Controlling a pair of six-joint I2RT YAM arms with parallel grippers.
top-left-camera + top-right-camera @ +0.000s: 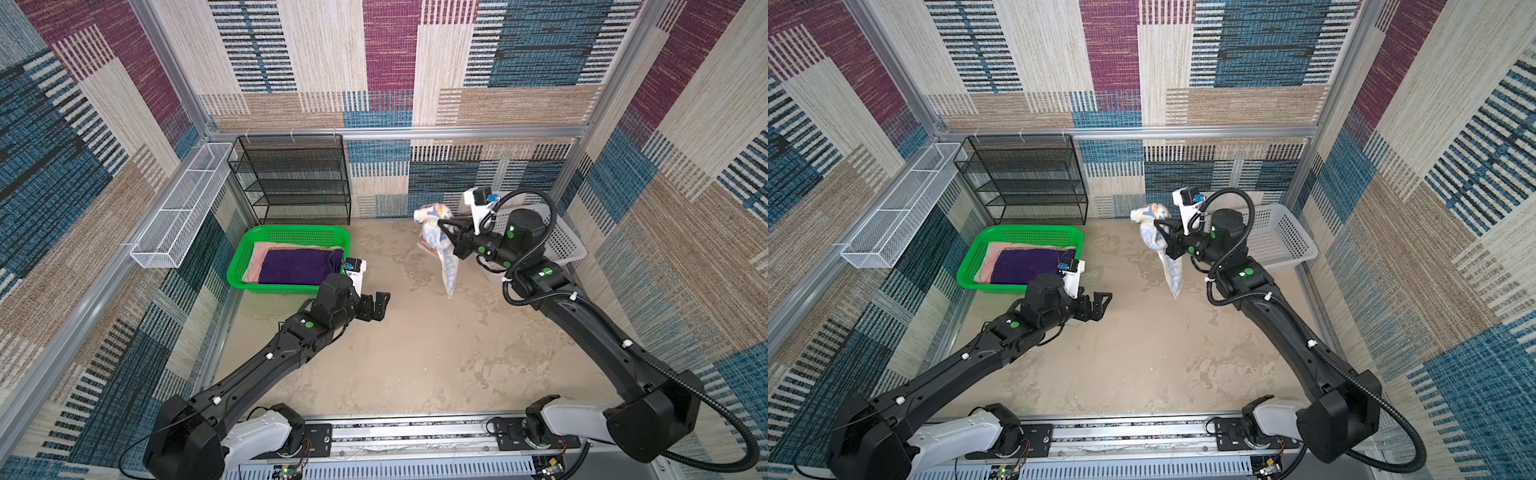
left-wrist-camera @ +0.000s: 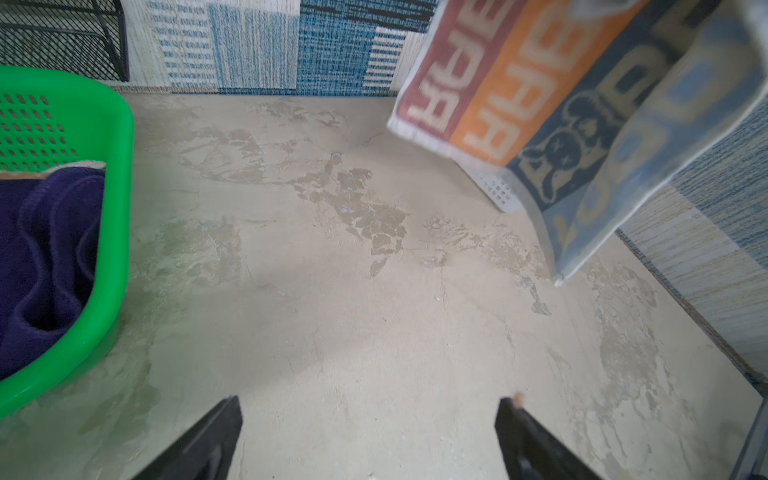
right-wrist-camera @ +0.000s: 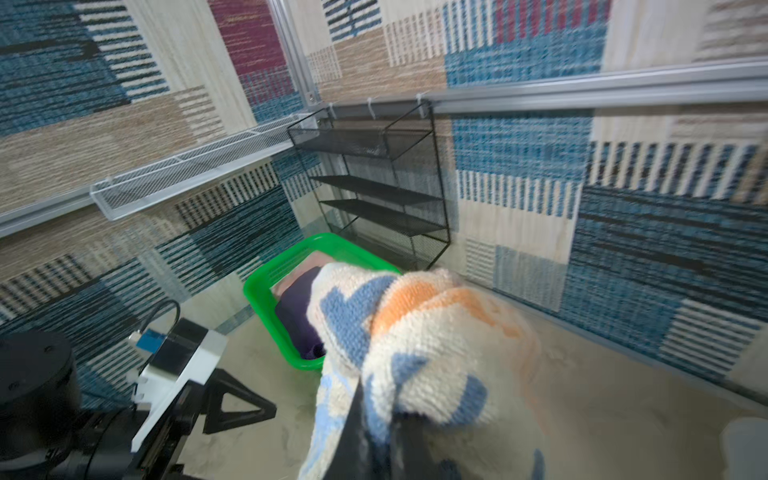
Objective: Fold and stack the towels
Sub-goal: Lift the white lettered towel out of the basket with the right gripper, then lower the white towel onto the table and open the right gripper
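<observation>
Right wrist view: right end effector (image 3: pixel 377 430) is clamping the lettered towel (image 3: pixel 415 332).
Fluffy cream-orange-blue terry is hanging over the mottled worktop (image 1: pixel 415 353); left end effector (image 1: pixel 379 306) is gaping empty.

Both top views are bright and evenly lit, with no glare and only soft, faint shadows on the table (image 1: pixel 415 353) left of centre. Wide-angle stretching pulls the patterned wall (image 1: pixel 62 166) outward at the left and right edges. In both wrist views the lettered towel (image 2: pixel 582 104) is smeared with blur.
</observation>
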